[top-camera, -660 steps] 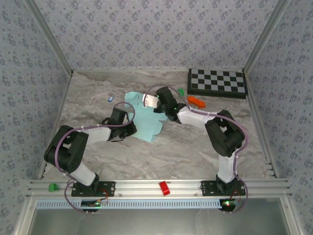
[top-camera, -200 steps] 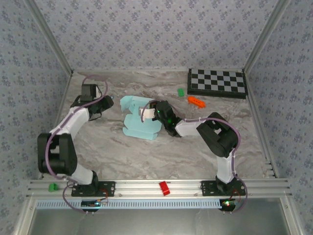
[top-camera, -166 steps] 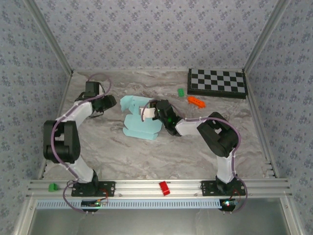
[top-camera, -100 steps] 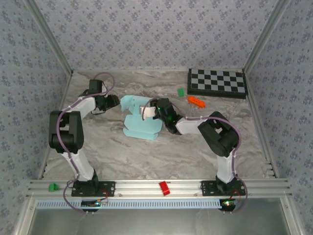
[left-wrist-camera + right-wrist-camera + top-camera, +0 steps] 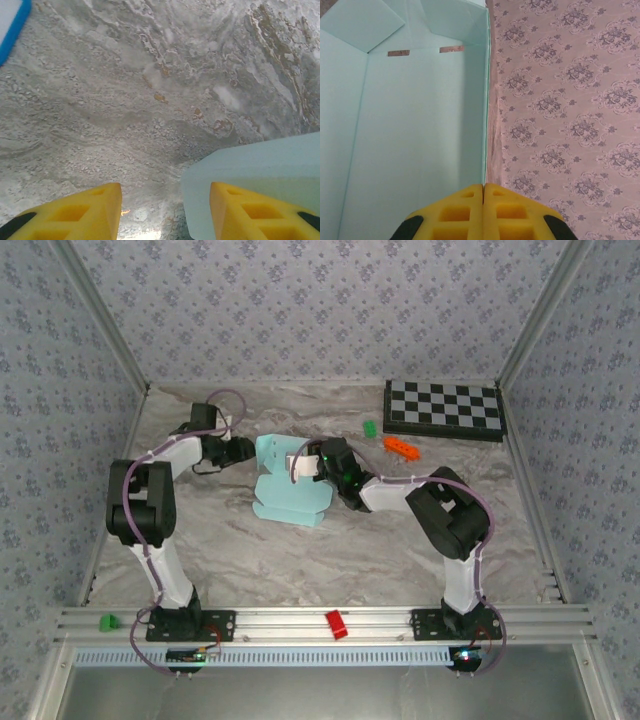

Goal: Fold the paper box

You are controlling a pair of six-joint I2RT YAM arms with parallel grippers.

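Observation:
The paper box (image 5: 290, 490) is pale turquoise card, partly raised into walls on the marble table, left of centre. My right gripper (image 5: 305, 462) is shut on the top edge of one upright wall; in the right wrist view the yellow fingers (image 5: 483, 192) pinch that thin wall, with the box's inside (image 5: 415, 125) and two slits to the left. My left gripper (image 5: 248, 448) sits at the box's far-left corner, open. In the left wrist view a rounded flap of the box (image 5: 260, 165) lies by the right finger (image 5: 250, 212), and bare table shows between the fingers.
A black-and-white checkerboard (image 5: 444, 409) lies at the back right. A green block (image 5: 369, 427) and an orange block (image 5: 400, 447) lie near it. A small blue-edged piece (image 5: 12, 22) sits behind the left gripper. A red piece (image 5: 336, 623) and a green piece (image 5: 106, 621) rest on the front rail.
My left arm moved up and back from the near-left side of the box, ending at its far-left corner. The right gripper kept hold of the box wall, which stands slightly more upright.

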